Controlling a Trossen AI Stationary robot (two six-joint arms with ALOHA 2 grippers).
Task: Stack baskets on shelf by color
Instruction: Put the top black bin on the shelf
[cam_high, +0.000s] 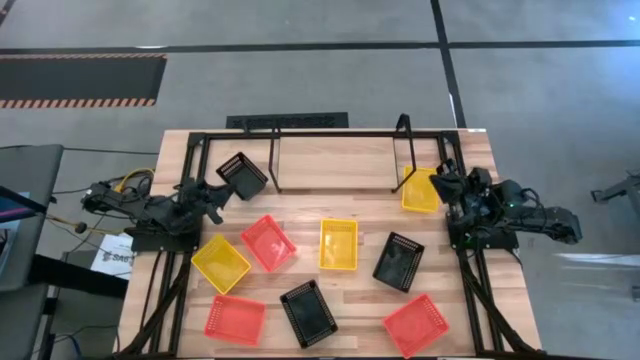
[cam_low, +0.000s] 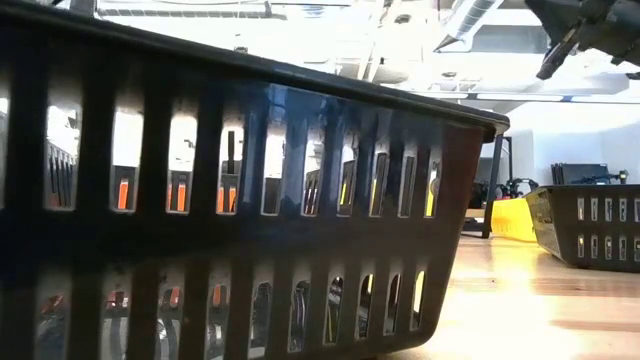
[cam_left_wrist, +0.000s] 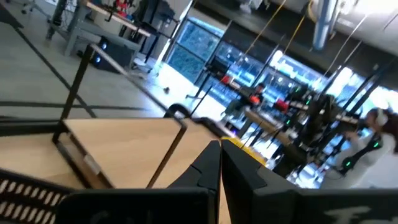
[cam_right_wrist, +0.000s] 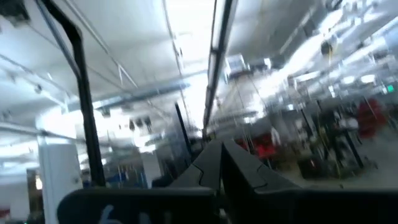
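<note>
My left gripper (cam_high: 222, 189) is shut above the near left corner of a black mesh basket (cam_high: 243, 175) beside the left post of the shelf (cam_high: 338, 150), a thin black rod rack. The basket's slotted wall (cam_left_wrist: 28, 190) shows beside my fingers. My right gripper (cam_high: 443, 184) is shut next to a yellow basket (cam_high: 420, 190) by the shelf's right post. Its wrist view (cam_right_wrist: 221, 155) looks up at the ceiling and shows no yellow between the fingers. Whether it touches the basket, I cannot tell. My left gripper is shut on nothing, above the black basket's near left corner (cam_high: 230, 184), coming from the table's left. The fingers (cam_left_wrist: 208, 163) are closed on each other. The slotted wall lies beside and below them. Whether the basket is clear of the table, I cannot tell.
Several more baskets lie loose on the near half of the table: red (cam_high: 268, 243), yellow (cam_high: 338, 244), black (cam_high: 398, 261), yellow (cam_high: 220, 263), red (cam_high: 235, 319), black (cam_high: 308, 313), red (cam_high: 415, 325). The black one fills the low view (cam_low: 230, 200). A black tube frame (cam_high: 190, 140) edges the table.
</note>
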